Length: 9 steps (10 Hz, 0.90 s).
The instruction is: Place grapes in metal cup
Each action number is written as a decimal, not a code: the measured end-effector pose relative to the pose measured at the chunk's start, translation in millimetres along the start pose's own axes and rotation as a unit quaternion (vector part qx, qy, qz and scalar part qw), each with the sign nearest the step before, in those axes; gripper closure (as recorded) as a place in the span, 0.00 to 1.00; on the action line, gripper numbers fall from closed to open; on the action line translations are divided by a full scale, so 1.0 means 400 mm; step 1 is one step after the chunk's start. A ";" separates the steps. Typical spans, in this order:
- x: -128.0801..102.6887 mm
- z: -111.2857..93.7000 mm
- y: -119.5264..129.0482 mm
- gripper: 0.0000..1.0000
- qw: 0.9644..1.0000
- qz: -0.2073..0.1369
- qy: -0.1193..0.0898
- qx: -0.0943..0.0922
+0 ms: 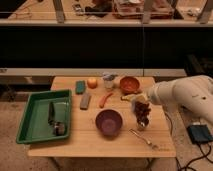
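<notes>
Wooden table (85, 144): the white arm (186, 95) reaches in level from the right, its gripper (140, 103) pointing down, clamped on the grapes (142, 115), which hang just over the metal cup (141, 126).

Dark reddish-purple grapes (143, 116) hang in the pincer (140, 106) over the silver metal cup (141, 127).

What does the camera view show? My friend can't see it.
The robot's tool is at the dark grapes, right above the metal cup near the right edge of the wooden table. A purple bowl sits left of the cup, and a green tray lies far left.
</notes>
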 end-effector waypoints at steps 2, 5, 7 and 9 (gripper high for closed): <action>-0.017 -0.001 0.037 1.00 1.000 0.016 0.004 -0.006; -0.066 -0.008 0.091 1.00 0.999 0.038 0.007 -0.017; -0.090 -0.010 0.111 1.00 0.998 0.056 0.006 -0.024; -0.107 -0.010 0.123 1.00 0.997 0.069 0.002 -0.031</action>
